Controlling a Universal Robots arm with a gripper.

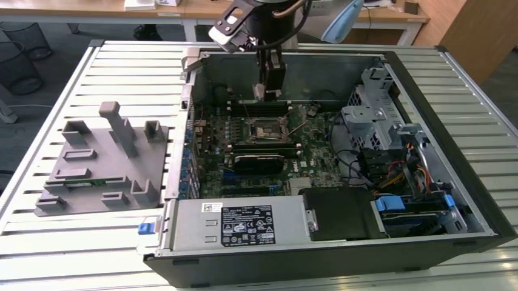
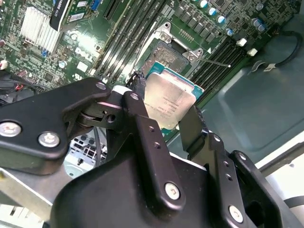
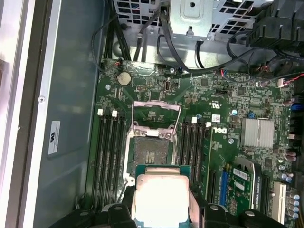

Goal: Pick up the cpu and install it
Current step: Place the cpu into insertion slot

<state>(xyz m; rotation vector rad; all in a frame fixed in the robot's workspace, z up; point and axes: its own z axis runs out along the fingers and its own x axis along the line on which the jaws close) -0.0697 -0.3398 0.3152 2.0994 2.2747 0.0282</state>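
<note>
On the exterior view's left, a grey tray (image 1: 97,160) of moulded holders lies on the slatted table (image 1: 48,236). Just beside it lies the opened computer case (image 1: 453,200), its green motherboard (image 1: 316,160) exposed. The claw (image 1: 267,91) hangs over the board above the socket (image 1: 267,129), whose metal frame is swung open. It pinches the cpu (image 2: 168,99) by two opposite edges between black fingers (image 2: 142,123). In both wrist views the cpu is a small flat square with a silvery-grey metal top plate on a green-edged base. It is held in the air, not seated. Further right sits a drive cage (image 1: 376,121) with cables.
</note>
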